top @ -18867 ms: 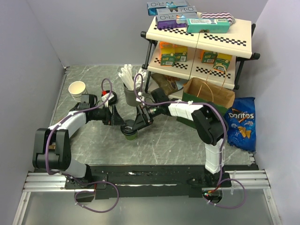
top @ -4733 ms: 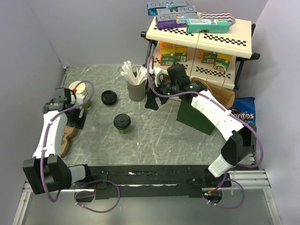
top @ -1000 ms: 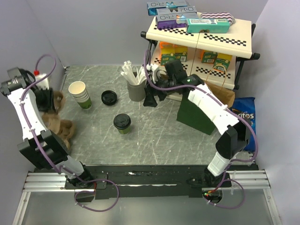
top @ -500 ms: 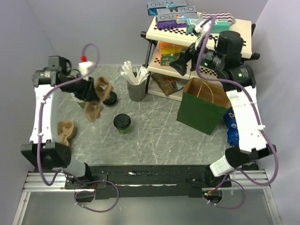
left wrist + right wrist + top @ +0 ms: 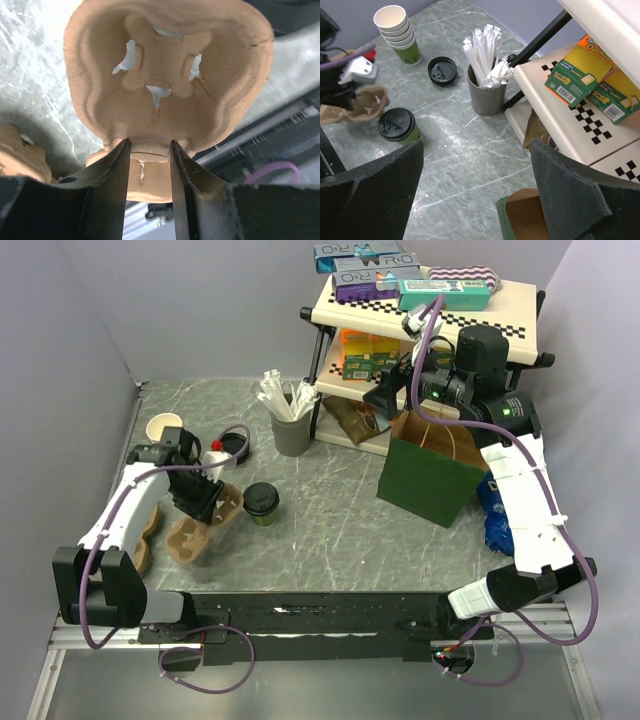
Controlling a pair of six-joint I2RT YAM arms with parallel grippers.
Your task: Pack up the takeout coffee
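- Takeout coffee: a dark green cup with its black lid on. It stands upright on the tabletop, left of the middle and somewhat nearer the near edge than the far one. Nothing grips it.
- Left gripper: clenched on the middle bridge between the two wells of a brown pulp cup carrier. The carrier is held tilted just left of the coffee. Whether it touches the cup or the tabletop cannot be told.
- One of the carrier's cup wells faces the wrist camera and is empty.
- Right gripper: released, jaws spread wide and holding nothing. It is raised over the right half of the tabletop, by the far-left corner of the green paper bag.
- Green paper bag: upright near the right edge of the tabletop, in front of the shelf rack. The part of its open mouth that shows holds no cup.
- Off-task items toward the far-left corner: a stack of cream-white cups, a loose black lid and a grey cutlery holder.
- Stage, as judged: early. The cup appears prepared, since it is lidded, and a carrier has been brought alongside.
- Remaining, as judged: seat the coffee in the carrier, if one is to be used, then lower it into the bag. No packing step proper is complete.
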